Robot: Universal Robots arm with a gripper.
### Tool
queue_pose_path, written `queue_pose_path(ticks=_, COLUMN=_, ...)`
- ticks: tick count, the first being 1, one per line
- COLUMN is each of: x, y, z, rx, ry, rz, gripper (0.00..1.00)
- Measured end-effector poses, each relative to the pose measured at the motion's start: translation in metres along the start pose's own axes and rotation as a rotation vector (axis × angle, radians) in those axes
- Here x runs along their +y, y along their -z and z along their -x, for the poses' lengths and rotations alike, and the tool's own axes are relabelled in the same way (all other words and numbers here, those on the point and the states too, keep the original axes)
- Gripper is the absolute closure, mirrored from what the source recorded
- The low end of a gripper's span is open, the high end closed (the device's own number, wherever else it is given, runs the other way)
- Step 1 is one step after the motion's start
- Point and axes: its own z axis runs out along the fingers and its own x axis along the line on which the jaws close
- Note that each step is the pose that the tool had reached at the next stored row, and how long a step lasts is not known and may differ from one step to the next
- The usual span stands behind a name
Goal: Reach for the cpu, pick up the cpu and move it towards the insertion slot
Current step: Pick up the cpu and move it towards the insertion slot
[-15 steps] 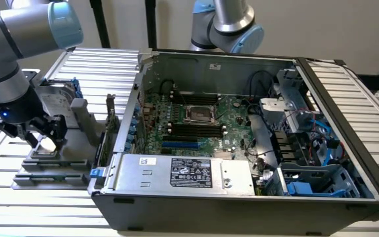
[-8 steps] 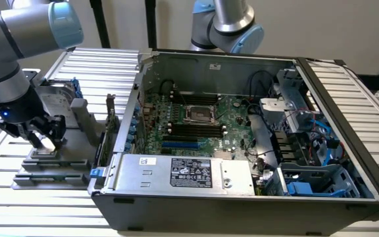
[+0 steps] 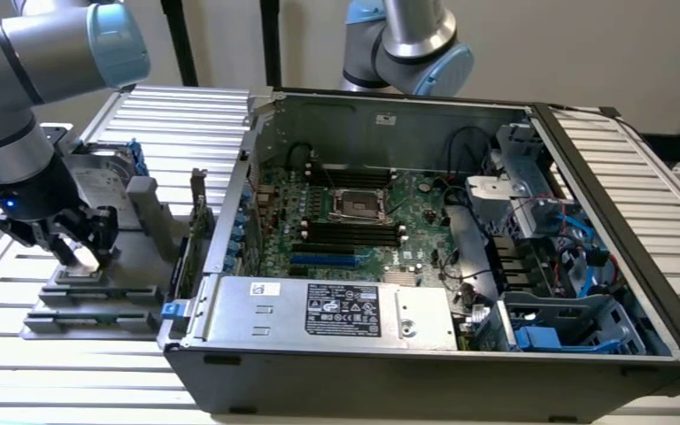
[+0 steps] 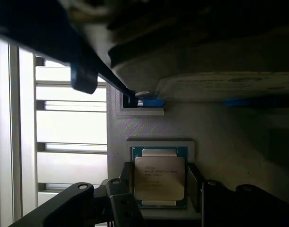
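cpu [image 4: 159, 177]: in grey holder [image 3: 92, 299], exterior view's lower left; fingers [image 4: 195, 184] apart, straddling it; grasp step, even closure needed.

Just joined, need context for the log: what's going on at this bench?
One arm has its pincer down on a gray fixture at the exterior view's left, beside an open PC case. In the wrist view the cpu lies flat in the fixture's recess, directly under the pincer. It is not lifted yet. The socket on the board inside the case looks empty.
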Motion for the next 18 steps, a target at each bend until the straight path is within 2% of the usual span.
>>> queue_pose_path(ticks=3, x=0.0001, y=0.0010, z=0.000, rx=-0.0002, ry=0.000, rz=0.0002, gripper=0.45)
queue_pose_path(ticks=8, x=0.0001, y=0.0108, z=0.000, rx=0.0023, ry=0.000, rz=0.0000, gripper=0.46)
queue_pose_path(ticks=18, x=-0.0001, y=0.0550, z=0.006, rx=0.0115, ry=0.000, rz=0.0001, gripper=0.46)
